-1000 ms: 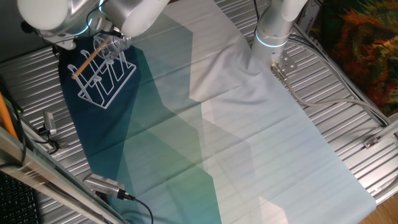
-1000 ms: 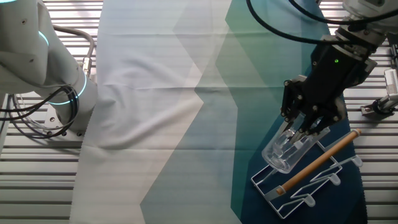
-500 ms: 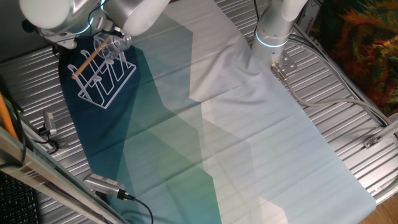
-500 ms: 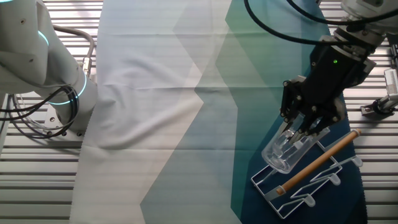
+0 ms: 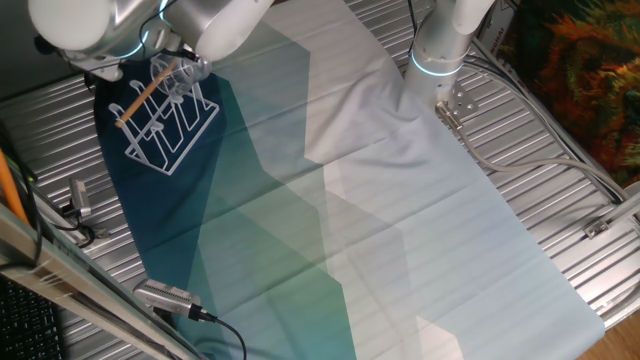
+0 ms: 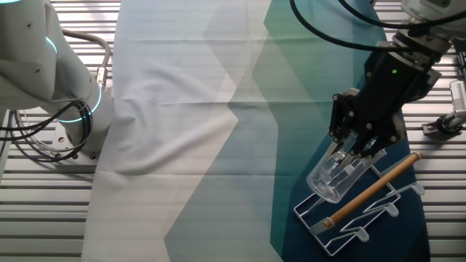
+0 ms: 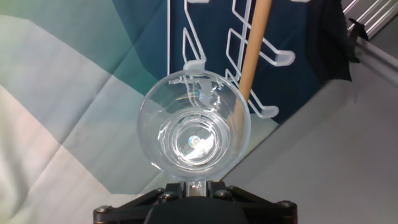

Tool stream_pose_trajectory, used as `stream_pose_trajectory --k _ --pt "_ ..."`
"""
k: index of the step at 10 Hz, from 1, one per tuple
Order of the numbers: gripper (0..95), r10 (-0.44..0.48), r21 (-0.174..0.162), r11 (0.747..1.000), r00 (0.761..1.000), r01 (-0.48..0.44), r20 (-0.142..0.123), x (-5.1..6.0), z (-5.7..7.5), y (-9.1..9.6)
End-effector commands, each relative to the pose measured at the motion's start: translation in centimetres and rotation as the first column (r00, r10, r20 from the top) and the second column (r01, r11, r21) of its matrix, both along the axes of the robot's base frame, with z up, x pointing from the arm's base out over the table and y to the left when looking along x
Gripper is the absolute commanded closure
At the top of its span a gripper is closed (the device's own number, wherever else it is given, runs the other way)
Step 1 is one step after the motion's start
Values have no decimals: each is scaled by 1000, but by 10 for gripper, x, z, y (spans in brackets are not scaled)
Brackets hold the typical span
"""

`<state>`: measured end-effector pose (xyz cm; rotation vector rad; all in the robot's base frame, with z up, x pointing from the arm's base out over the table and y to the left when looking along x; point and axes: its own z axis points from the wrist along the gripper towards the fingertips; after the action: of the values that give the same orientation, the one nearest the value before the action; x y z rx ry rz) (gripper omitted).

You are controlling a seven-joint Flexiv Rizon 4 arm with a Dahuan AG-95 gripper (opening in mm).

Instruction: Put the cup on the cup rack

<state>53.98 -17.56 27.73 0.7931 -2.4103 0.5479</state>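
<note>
The clear glass cup is held mouth up, tilted, in my black gripper, its bottom over one end of the white wire cup rack. In the hand view the cup fills the middle, mouth facing the camera, with a rack peg at its far rim and the wooden rod beside it. The gripper fingers are shut on the cup's side wall at the rim. In one fixed view the cup sits at the rack's far end, under the arm.
The rack stands on the dark blue corner of a teal and white cloth over a slatted metal table. A second robot base stands at the far side. Cables and a small grey device lie near the table edge.
</note>
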Motion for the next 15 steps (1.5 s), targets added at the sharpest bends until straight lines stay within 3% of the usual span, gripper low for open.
stream_pose_trajectory --k 1,15 --pt "950 3 -11 1000 999 -4 -32 0 0 0" --pt "950 -30 -47 999 995 26 -94 -2 3 2"
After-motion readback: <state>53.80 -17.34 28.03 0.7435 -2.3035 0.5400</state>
